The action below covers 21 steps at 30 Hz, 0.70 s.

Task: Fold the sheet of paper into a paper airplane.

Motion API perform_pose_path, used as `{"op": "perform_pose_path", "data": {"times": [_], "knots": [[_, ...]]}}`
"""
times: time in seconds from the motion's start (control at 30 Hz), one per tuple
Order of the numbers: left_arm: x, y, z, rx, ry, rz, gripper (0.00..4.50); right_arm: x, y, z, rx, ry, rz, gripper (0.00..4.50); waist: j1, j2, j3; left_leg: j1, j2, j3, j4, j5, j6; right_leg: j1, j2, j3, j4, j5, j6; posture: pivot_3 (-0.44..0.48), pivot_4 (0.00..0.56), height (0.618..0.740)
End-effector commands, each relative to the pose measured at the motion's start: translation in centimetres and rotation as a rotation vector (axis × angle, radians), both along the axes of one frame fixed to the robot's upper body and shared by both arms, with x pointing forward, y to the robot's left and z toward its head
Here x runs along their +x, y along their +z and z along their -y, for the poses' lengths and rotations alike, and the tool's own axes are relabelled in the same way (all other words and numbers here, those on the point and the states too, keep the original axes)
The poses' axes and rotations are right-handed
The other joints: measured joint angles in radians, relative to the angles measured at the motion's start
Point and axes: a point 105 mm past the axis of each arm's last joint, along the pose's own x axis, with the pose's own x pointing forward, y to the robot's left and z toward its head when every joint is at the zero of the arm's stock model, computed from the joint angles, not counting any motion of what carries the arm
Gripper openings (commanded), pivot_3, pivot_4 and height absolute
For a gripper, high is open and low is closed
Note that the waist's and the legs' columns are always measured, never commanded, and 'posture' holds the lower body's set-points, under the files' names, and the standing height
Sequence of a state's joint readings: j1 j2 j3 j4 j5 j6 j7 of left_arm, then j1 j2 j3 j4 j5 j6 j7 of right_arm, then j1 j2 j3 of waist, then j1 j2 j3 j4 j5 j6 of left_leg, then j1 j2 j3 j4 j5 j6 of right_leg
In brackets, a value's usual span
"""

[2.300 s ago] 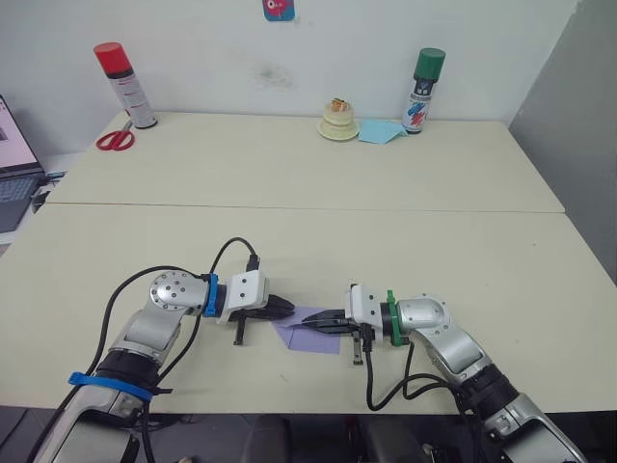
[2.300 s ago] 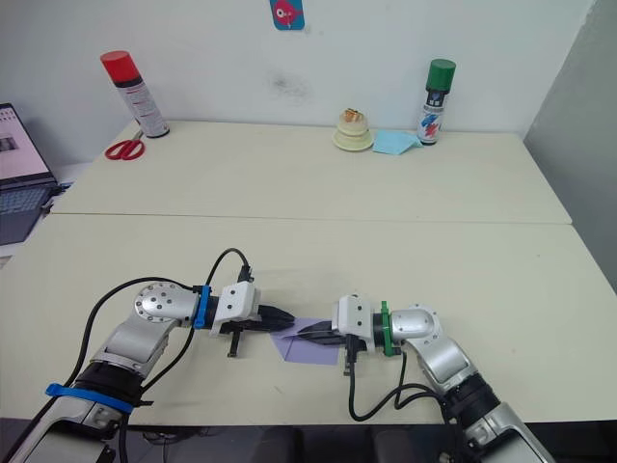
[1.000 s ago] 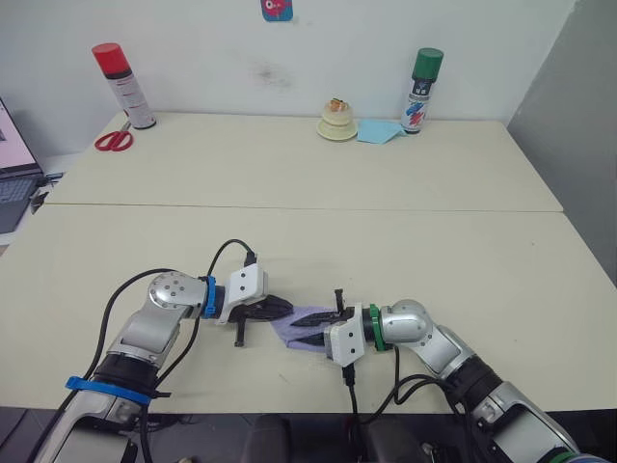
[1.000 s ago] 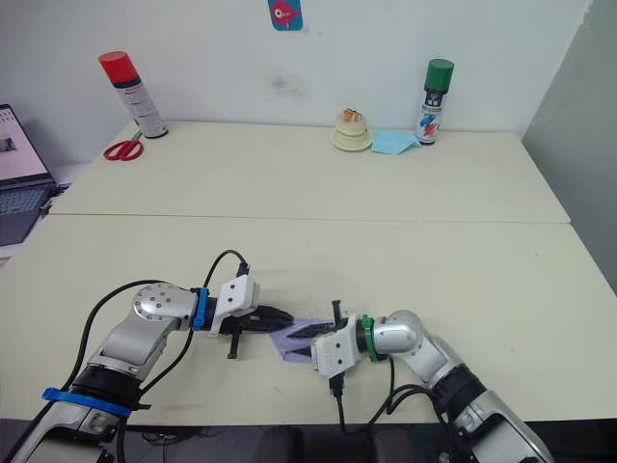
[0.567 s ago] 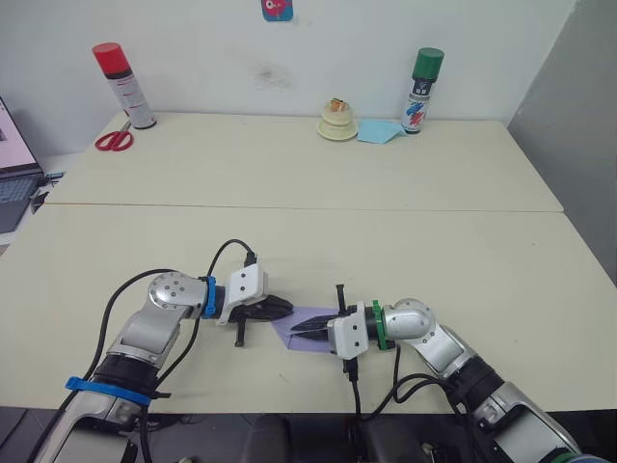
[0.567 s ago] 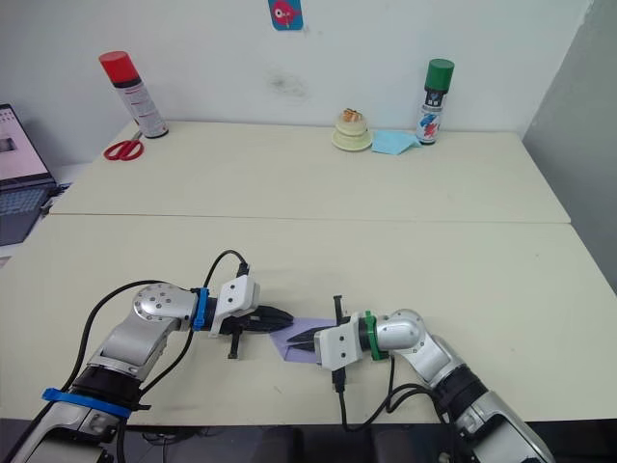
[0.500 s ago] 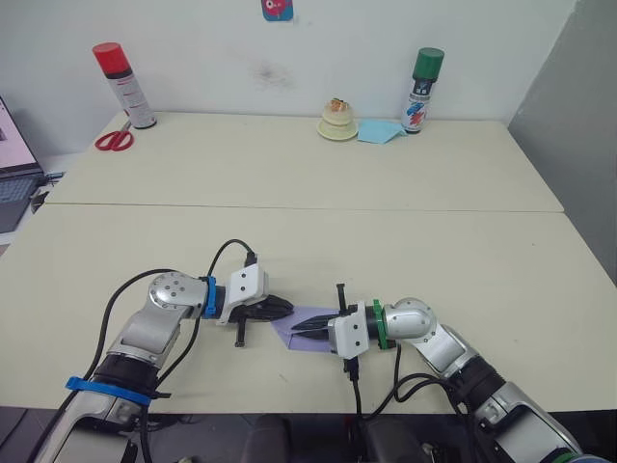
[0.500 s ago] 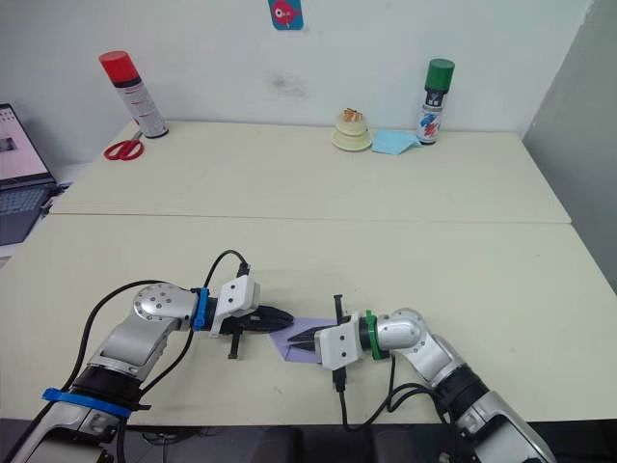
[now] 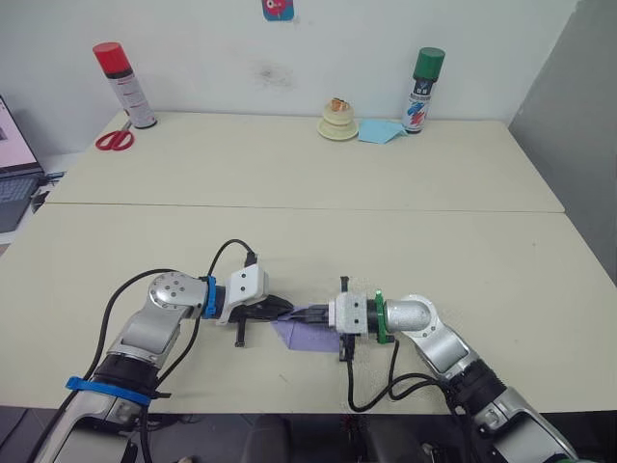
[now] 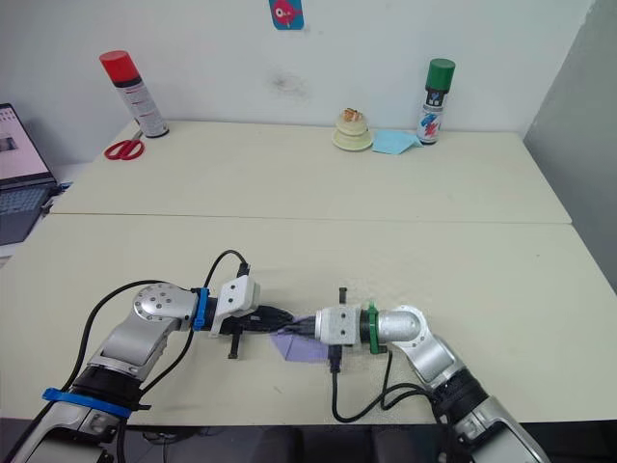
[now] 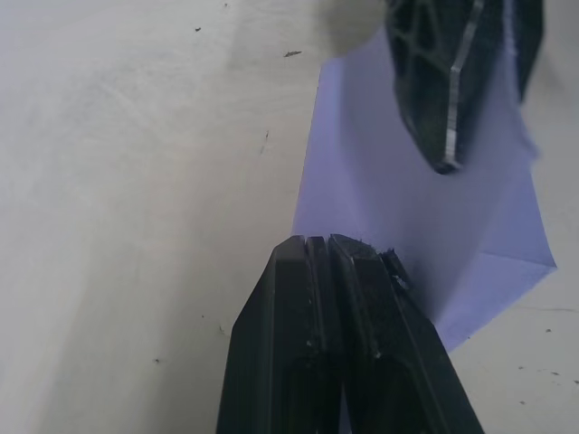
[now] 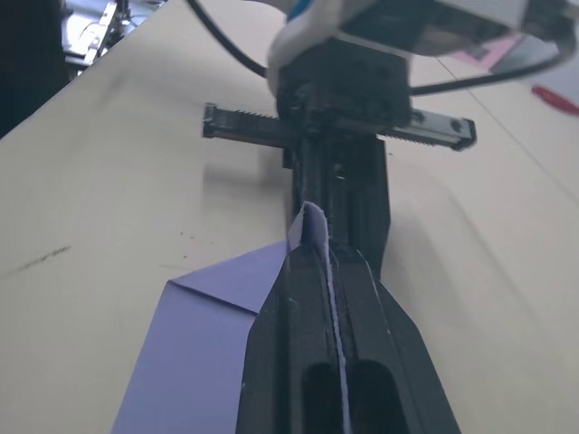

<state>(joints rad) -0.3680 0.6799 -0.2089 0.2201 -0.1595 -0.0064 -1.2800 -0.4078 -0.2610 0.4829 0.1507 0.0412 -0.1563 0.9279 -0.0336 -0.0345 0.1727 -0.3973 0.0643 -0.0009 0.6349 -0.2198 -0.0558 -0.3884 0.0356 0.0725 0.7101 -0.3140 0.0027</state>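
Note:
The sheet of paper (image 9: 312, 338) is lavender and partly folded, and it lies near the table's front edge between my two arms. My left gripper (image 9: 281, 310) is shut at the paper's left edge (image 11: 398, 199), with its fingertips (image 11: 330, 249) resting on the paper. From the right, my right gripper (image 9: 307, 314) reaches in, shut on a raised fold of the paper. A thin lavender edge (image 12: 330, 298) stands between its two fingers. The two grippers point at each other, tips almost touching.
Along the far wall stand a red-capped spray can (image 9: 123, 85), red scissors (image 9: 115, 140), a small round cream object (image 9: 338, 121), a light blue paper (image 9: 381, 131) and a green-capped spray can (image 9: 422, 89). A laptop (image 9: 12, 183) sits at the far left. A seam (image 9: 289, 206) crosses the table.
My right gripper has rolled its wrist and slid left toward the left gripper; it is shut on the paper's raised fold, shut as before. The left arm has stayed put.

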Motion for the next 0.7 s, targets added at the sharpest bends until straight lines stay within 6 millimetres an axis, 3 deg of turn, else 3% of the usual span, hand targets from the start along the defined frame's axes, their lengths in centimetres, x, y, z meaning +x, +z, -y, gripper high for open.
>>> {"op": "perform_pose_path", "data": {"times": [0.03,0.27,0.7], "knots": [[-0.8,-2.2,-0.6,0.062,0.011,-0.072,0.36,0.8,1.6,0.3,0.054,-0.046,-0.066,0.03,0.000,0.000,0.000,0.000,0.000,0.000,0.000,0.000,0.000,0.000,0.000,0.000,0.000,0.000,0.000,0.000,0.150,0.737],[-0.8,-2.2,-0.5,0.059,0.006,-0.069,0.36,1.2,1.3,0.5,0.048,-0.111,-0.197,0.03,0.000,0.000,0.000,0.000,0.000,0.000,0.000,0.000,0.000,-0.001,0.000,0.000,0.000,0.000,0.000,0.000,0.150,0.737],[-0.5,-2.0,-1.1,0.053,0.026,-0.083,0.36,0.6,0.8,1.5,0.007,-0.117,-0.233,0.03,0.000,0.000,0.000,0.000,0.000,0.000,-0.004,0.000,0.000,-0.001,0.001,0.000,-0.003,0.000,0.000,0.000,0.150,0.737]]}}
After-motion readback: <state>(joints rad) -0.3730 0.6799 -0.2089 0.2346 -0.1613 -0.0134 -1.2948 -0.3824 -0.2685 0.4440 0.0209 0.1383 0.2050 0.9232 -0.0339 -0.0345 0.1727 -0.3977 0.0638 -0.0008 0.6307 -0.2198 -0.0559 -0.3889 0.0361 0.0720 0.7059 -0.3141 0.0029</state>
